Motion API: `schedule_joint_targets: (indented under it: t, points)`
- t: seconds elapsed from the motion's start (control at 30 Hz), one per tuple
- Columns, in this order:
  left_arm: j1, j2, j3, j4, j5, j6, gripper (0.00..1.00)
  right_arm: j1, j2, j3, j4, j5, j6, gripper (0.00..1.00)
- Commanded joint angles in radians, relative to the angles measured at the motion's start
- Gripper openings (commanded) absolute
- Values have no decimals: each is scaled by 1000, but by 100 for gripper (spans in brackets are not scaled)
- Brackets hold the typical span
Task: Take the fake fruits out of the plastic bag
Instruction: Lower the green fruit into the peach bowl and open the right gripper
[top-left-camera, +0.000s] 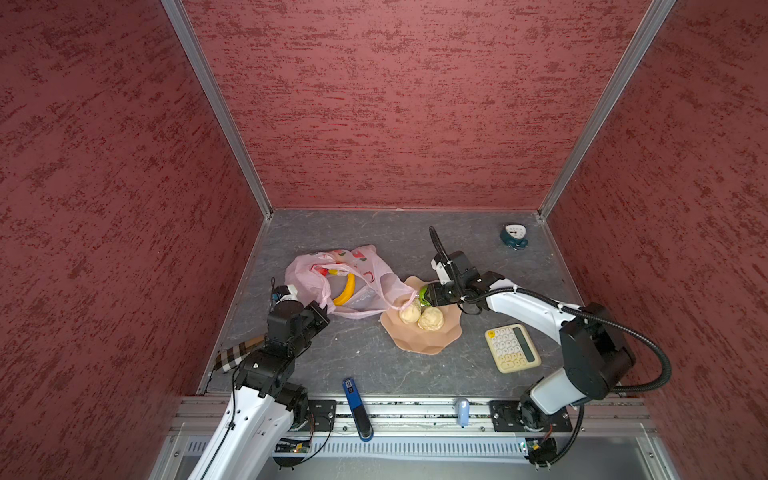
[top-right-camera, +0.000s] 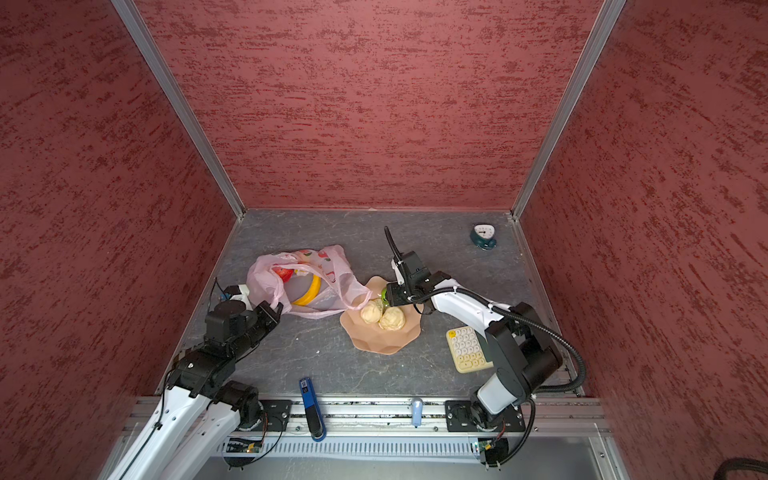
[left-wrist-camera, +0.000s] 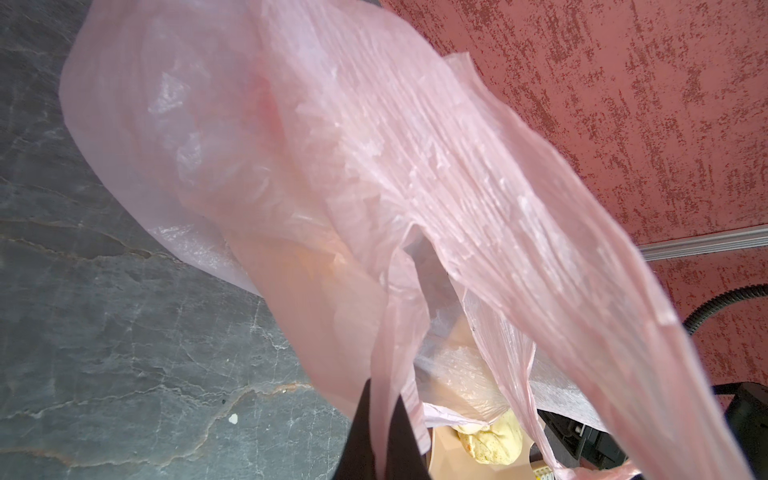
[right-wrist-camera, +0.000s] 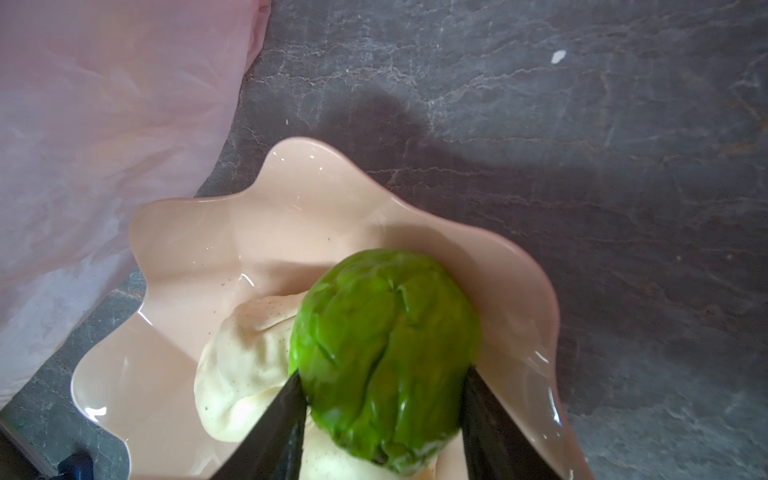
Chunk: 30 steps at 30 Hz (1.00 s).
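Observation:
The pale-pink plastic bag (top-left-camera: 353, 282) (top-right-camera: 307, 282) lies left of centre in both top views, mouth open. Inside it show a yellow banana (top-left-camera: 345, 290) (top-right-camera: 308, 292), a red fruit (top-left-camera: 321, 272) (top-right-camera: 283, 273) and a small yellow one (top-left-camera: 333, 272). My left gripper (top-left-camera: 323, 308) (left-wrist-camera: 382, 436) is shut on the bag's handle strip (left-wrist-camera: 384, 407) at its near-left edge. Two beige lumpy balls (top-left-camera: 409, 312) (top-left-camera: 431, 319) (right-wrist-camera: 245, 365) sit in the peach bowl (top-left-camera: 419, 343) (right-wrist-camera: 316, 199). My right gripper (top-left-camera: 424, 296) (right-wrist-camera: 384, 399) is shut on the green fruit (right-wrist-camera: 386, 353) (top-left-camera: 423, 296) over the bowl, against a beige ball.
A cream calculator (top-left-camera: 513, 348) lies right of the bowl under my right arm. A small teal clock (top-left-camera: 514, 237) stands at the back right. A blue tool (top-left-camera: 356, 409) and a pale blue object (top-left-camera: 462, 411) rest on the front rail. A checked folded umbrella (top-left-camera: 237, 353) lies by the left wall.

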Motion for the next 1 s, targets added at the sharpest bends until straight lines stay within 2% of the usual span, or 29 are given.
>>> schedule_joint_targets:
  t: [0.0, 0.6, 0.87, 0.97]
  points:
    - [7, -12, -8, -6, 4, 17, 7, 5, 11, -9, 34, -1, 8, 50]
    - [17, -16, -9, -4, 11, 22, 7, 10, -18, 15, 13, 17, 16, 68]
    - [30, -18, -9, -2, 24, 29, 7, 13, -76, 54, -32, 47, 19, 70]
    - [35, -19, -9, -5, 28, 31, 7, 12, -116, 98, -58, 58, 12, 65]
